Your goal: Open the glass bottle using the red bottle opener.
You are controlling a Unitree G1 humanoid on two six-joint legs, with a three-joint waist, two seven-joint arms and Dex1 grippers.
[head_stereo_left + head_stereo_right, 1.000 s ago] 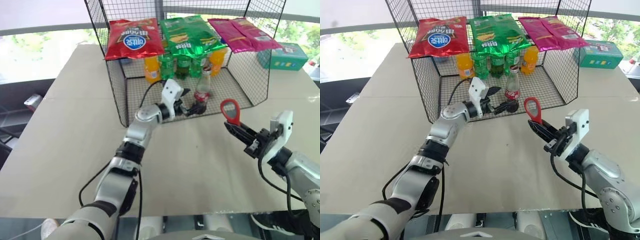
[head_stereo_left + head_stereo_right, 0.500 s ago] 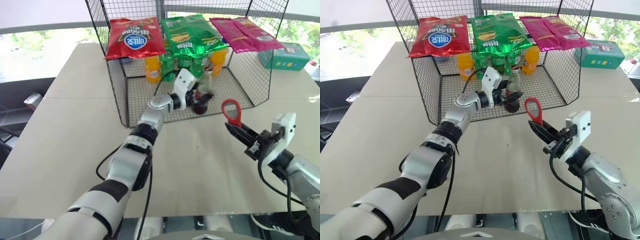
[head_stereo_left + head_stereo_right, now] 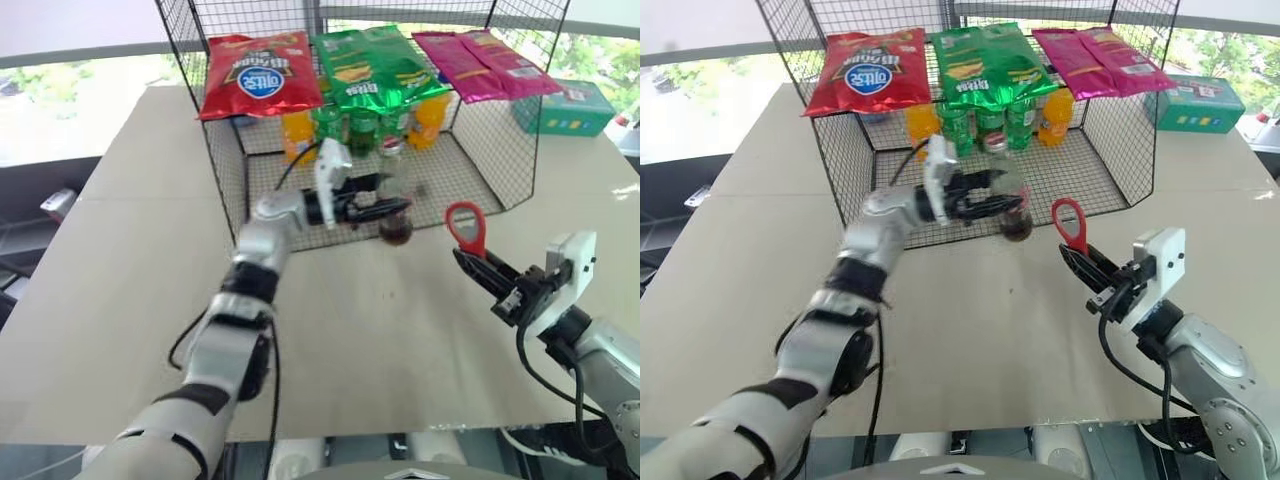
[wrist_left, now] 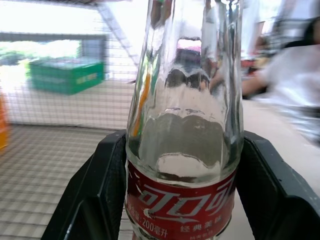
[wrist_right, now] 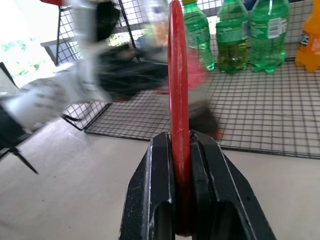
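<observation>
The glass bottle, clear with dark cola at its base and a red label, hangs tilted just above the front edge of the wire cage floor. My left gripper is shut on its body, one black finger on each side at label height. To the right, over the table, my right gripper is shut on the handle of the red bottle opener, whose ring head stands upright. In the right wrist view the red bottle opener is seen edge-on, with the bottle blurred behind it.
An open-fronted wire cage stands at the back of the beige table. Green bottles and orange bottles line its rear. Red, green and pink crisp bags lie on top. A teal box sits far right.
My left gripper closed on the glass bottle, then lifted it and drew it toward the cage's front. My right gripper has held the opener still.
</observation>
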